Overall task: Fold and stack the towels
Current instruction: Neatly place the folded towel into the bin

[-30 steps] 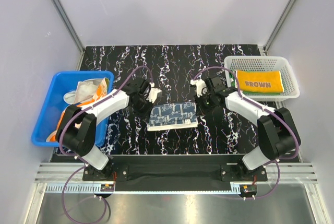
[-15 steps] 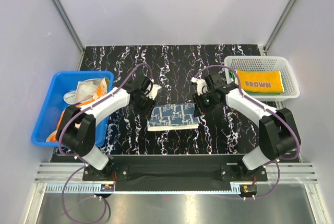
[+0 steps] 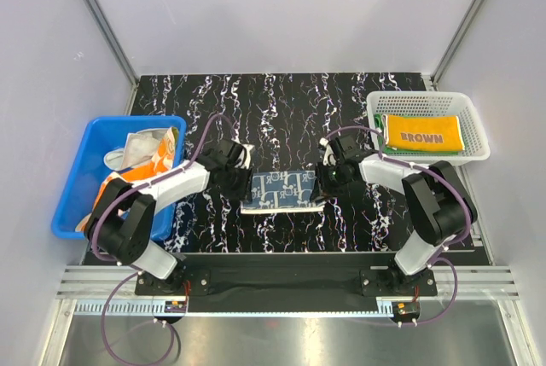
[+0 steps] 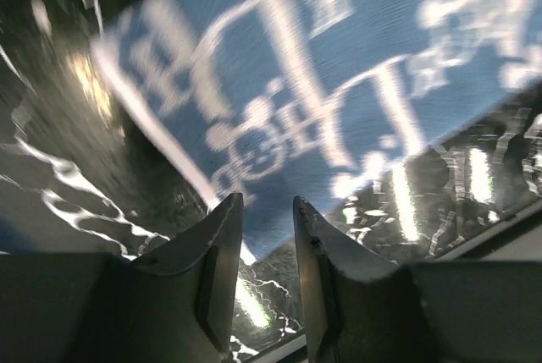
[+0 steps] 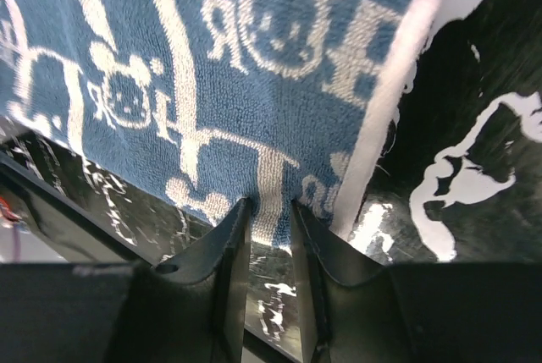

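Towel in hand: the navy-patterned towel (image 3: 281,188) lies flat on the table (image 3: 281,101) as a wide, folded rectangle, midway between the two arms.
Left gripper (image 3: 242,180): at the towel's left short edge; fingers parted, a gap showing between them, the cloth's corner at their tips and not clamped.
Right gripper (image 3: 322,185): at the right short edge; fingers likewise released, straddling the white hem.
Step, as I judge it: take both ends for the next fold.
Doing it well: slide the lower fingers under every layer, close on both ends together, lift evenly, and bring edge to edge so the hems line up.
Risk: nipping the top layer only would undo the fold.
Stack: an orange-yellow towel (image 3: 422,133) lies folded in the white mesh basket (image 3: 426,95), right.
Waiting: crumpled towels (image 3: 141,151) in the blue bin (image 3: 72,187), left.
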`<state>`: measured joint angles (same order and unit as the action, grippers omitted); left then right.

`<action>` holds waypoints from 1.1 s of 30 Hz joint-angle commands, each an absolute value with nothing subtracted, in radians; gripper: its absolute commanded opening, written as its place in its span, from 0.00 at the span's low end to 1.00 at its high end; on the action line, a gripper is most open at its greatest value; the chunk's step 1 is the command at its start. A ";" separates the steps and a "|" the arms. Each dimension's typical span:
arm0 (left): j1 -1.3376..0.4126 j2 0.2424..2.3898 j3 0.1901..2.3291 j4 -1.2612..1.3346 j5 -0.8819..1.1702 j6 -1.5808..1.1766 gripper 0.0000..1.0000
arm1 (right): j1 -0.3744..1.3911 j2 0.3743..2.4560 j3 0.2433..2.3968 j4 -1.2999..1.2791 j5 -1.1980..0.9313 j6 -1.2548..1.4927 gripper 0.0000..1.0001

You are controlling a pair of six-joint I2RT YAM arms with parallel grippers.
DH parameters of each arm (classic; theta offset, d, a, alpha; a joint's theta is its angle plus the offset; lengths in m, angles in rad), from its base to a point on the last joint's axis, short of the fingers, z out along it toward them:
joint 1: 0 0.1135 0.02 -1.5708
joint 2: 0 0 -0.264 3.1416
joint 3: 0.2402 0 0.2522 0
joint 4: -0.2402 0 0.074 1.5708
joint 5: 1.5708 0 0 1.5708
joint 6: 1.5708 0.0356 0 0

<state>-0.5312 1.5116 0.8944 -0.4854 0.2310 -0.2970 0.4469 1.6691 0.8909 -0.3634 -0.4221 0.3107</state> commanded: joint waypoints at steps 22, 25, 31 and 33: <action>-0.575 1.440 0.876 -0.371 0.252 -0.488 0.40 | 0.449 1.632 0.991 -0.367 -0.246 0.440 0.64; -0.574 1.468 0.830 -0.364 0.196 -0.498 0.39 | 0.449 1.628 0.977 -0.354 -0.204 0.431 0.68; -0.575 1.526 0.776 -0.336 0.160 -0.508 0.38 | 0.448 1.669 0.944 -0.312 -0.277 0.420 0.68; -0.574 1.531 0.776 -0.347 0.134 -0.508 0.38 | 0.448 1.698 0.931 -0.290 -0.298 0.423 0.66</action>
